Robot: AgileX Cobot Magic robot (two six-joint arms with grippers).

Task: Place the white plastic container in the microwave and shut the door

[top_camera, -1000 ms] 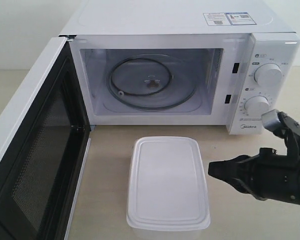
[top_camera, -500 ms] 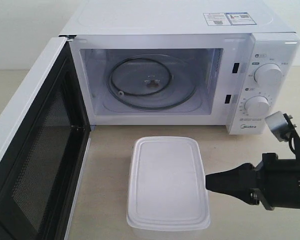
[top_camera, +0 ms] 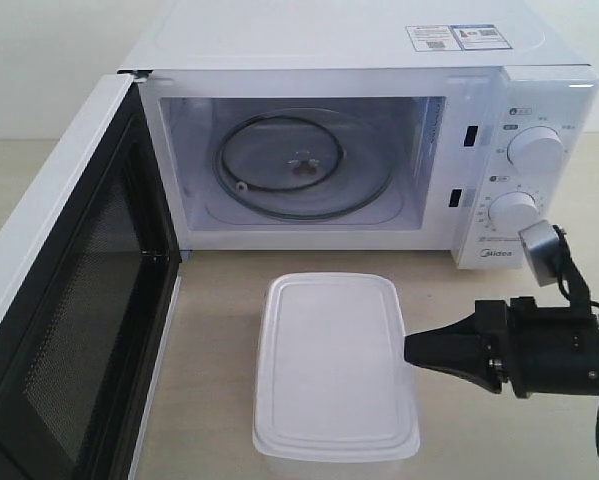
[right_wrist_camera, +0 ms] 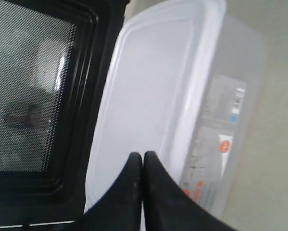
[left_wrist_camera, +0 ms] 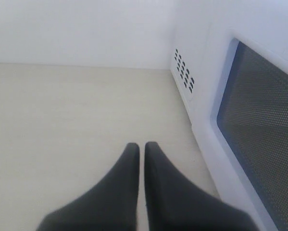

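Observation:
The white plastic container (top_camera: 334, 365), lid on, lies on the table in front of the microwave (top_camera: 329, 45). The microwave's door (top_camera: 69, 300) is swung wide open to the left, and the glass turntable (top_camera: 299, 165) inside is bare. My right gripper (top_camera: 409, 350) is shut, holds nothing, and points at the container's right side, its tip just short of the rim. In the right wrist view the shut gripper (right_wrist_camera: 143, 155) sits over the container's lid edge (right_wrist_camera: 158, 96). My left gripper (left_wrist_camera: 139, 146) is shut and empty above the table, beside the door's outer face (left_wrist_camera: 264, 134); the exterior view does not show it.
The open door (right_wrist_camera: 28, 86) fences off the container's left side. The microwave's control panel with two knobs (top_camera: 535, 150) stands behind my right arm. Vent holes (left_wrist_camera: 183, 70) mark the microwave's side near my left gripper. Pale tabletop (top_camera: 219, 300) lies between container and microwave.
My right gripper has moved slightly left, its shut tip closing in on the container's right edge. The container, door and microwave have not moved.

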